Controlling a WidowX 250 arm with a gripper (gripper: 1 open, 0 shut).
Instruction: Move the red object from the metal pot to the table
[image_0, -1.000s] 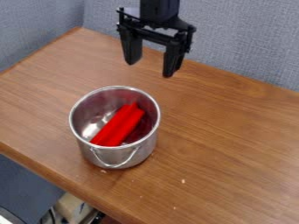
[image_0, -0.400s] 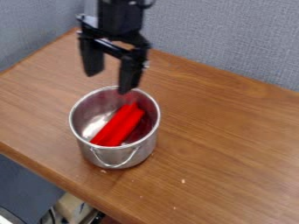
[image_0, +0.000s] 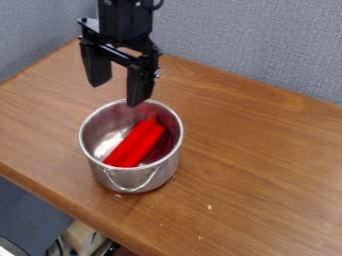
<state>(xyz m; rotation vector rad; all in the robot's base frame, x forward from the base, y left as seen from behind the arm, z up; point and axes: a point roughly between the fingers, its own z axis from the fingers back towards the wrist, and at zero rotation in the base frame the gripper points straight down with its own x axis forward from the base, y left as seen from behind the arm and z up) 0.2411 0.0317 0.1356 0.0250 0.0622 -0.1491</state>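
The red object (image_0: 136, 144) lies slanted inside the metal pot (image_0: 130, 172), which stands on the table (image_0: 254, 150) near its front edge. The pot's thin wire handle hangs down its front side. My black gripper (image_0: 115, 77) hangs pointing down, just above and behind the pot's far-left rim. It is open, its two fingers wide apart with nothing between them. One finger's tip overlaps the pot's back rim in this view.
The brown tabletop stretches to the right and behind the pot. Its rounded front edge runs diagonally just below the pot, with a drop to the floor beyond. A grey wall stands behind the table.
The gripper has moved left and down in the view, from behind the pot's right side to just over its far-left rim. It stayed open. Pot and red object have not moved.
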